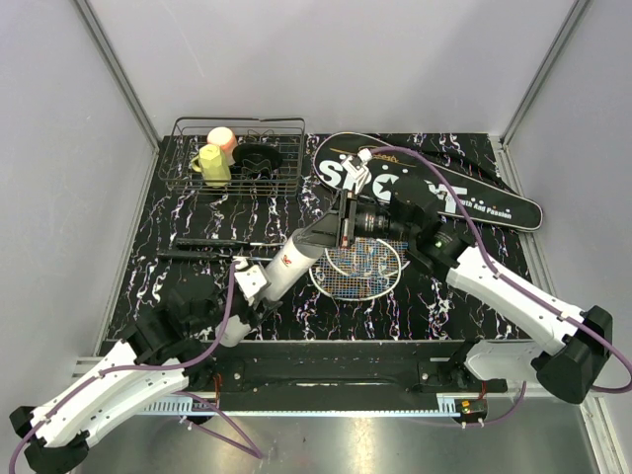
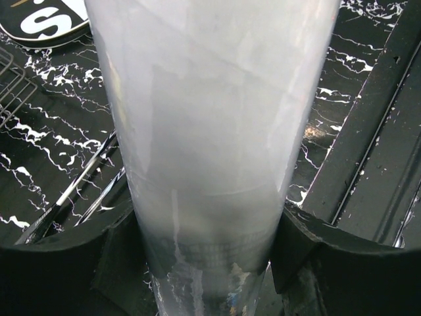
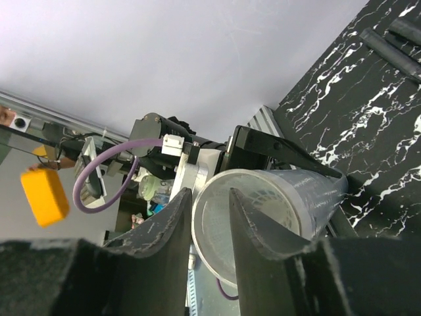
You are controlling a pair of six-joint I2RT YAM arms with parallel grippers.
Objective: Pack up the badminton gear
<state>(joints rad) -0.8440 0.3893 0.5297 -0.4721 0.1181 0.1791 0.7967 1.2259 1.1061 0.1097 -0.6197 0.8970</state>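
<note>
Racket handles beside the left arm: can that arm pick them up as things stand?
Probably not yet: the left hand is clamped around the white tube, so it is full, though the racket handles lie uncovered close by.

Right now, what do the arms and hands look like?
Left arm and right arm: white links, black joints, a purple cable along each. Left hand and right hand: black, two tapered matte fingers.

Marbled table [image 1: 415, 316]: rackets [image 1: 360, 281], bag [image 1: 494, 202], basket [image 1: 178, 168]
</note>
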